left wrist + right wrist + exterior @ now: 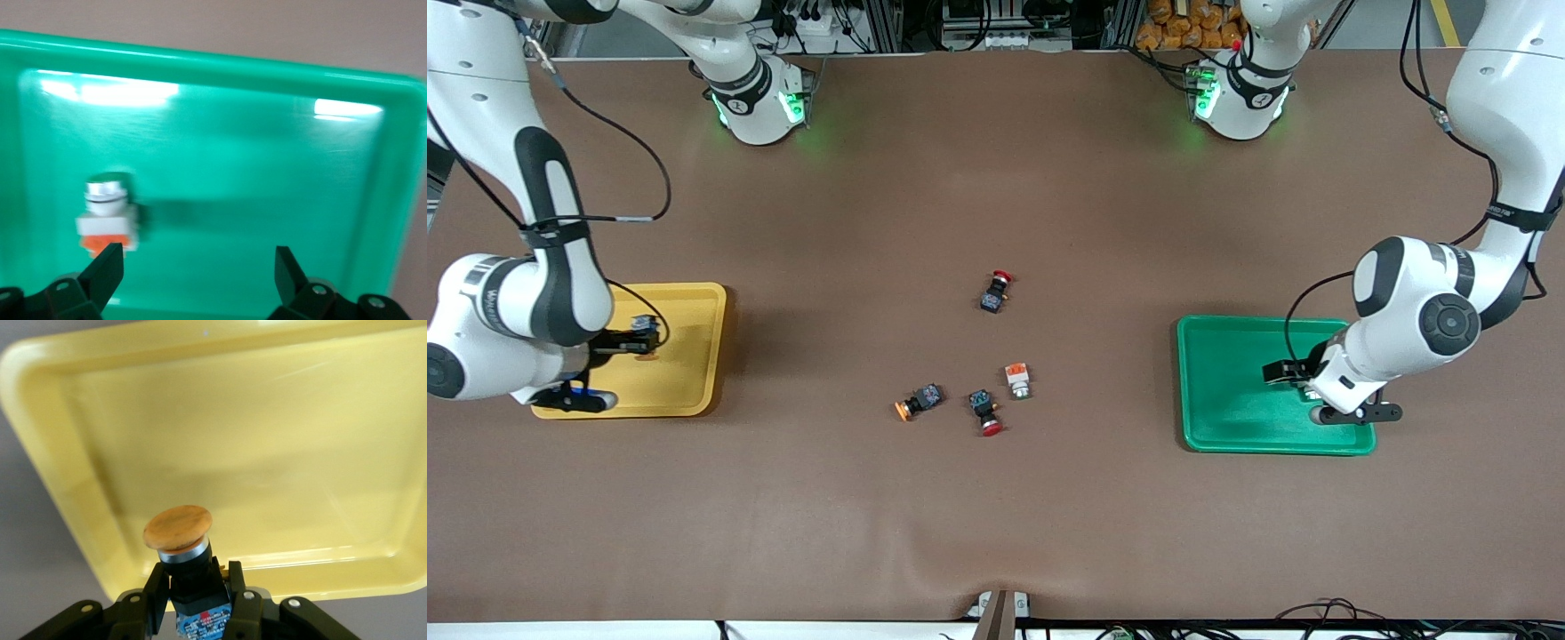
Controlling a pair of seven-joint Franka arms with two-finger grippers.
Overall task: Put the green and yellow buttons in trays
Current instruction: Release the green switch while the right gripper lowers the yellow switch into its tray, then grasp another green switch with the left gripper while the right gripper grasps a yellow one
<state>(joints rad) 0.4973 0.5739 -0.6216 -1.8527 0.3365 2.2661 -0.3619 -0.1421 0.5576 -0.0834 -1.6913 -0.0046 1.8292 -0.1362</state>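
My right gripper is over the yellow tray and is shut on a black-bodied button with a round orange-yellow cap. The right wrist view shows the gripper holding it above the tray. My left gripper is open over the green tray. In the left wrist view a white-bodied button with an orange block and greenish cap lies in the tray, just by one finger of the open gripper. A second white-bodied button and a second orange-capped button lie mid-table.
Two black-bodied switches with red caps lie mid-table: one farther from the front camera than the loose buttons, one between the orange-capped and the white-bodied button. The arm bases stand along the table's edge.
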